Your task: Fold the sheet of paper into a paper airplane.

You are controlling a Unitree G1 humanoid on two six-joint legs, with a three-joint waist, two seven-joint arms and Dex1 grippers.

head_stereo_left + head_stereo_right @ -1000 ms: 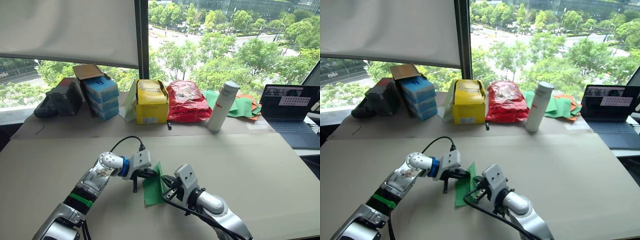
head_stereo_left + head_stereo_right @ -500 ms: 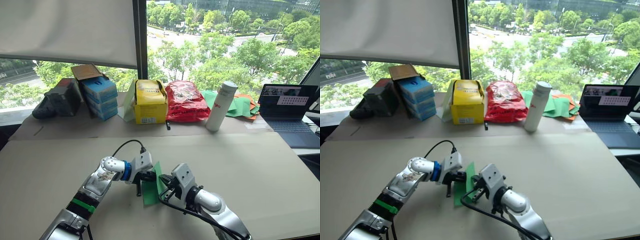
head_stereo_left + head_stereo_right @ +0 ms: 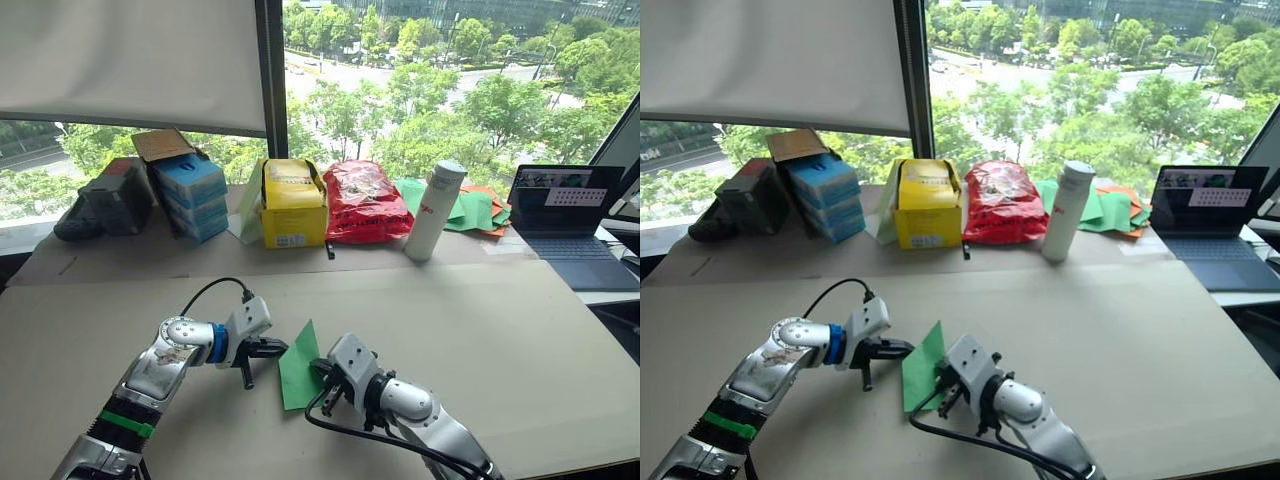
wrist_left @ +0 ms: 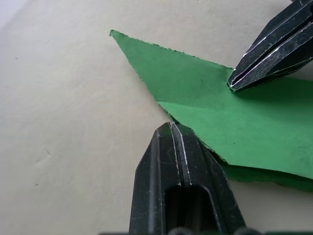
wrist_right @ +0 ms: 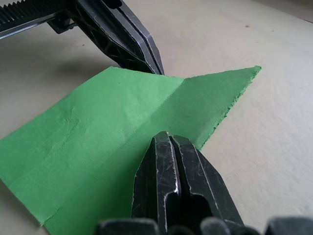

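The sheet of paper (image 3: 298,366) is bright green, folded to a sharp point with a crease along its length, and lies on the tan tabletop (image 3: 480,330) between my two grippers. The left gripper (image 3: 281,348) is shut, its tip at the paper's left edge (image 4: 171,126). From the other side, the right gripper (image 3: 320,372) is shut too, with its tip resting on top of the paper near the crease (image 5: 168,136). Neither gripper has paper between its fingers. The paper's point (image 4: 113,33) sticks out past both tips.
Along the back of the table stand blue boxes (image 3: 190,185), a yellow box (image 3: 292,205), a red bag (image 3: 365,200), a white bottle (image 3: 428,210), a heap of green and orange sheets (image 3: 475,212) and a laptop (image 3: 560,215). A window is behind them.
The camera has shifted. My left gripper has drawn back from over the paper to its left edge, and the paper, held up between the grippers before, now lies flatter. The right gripper stays on it.
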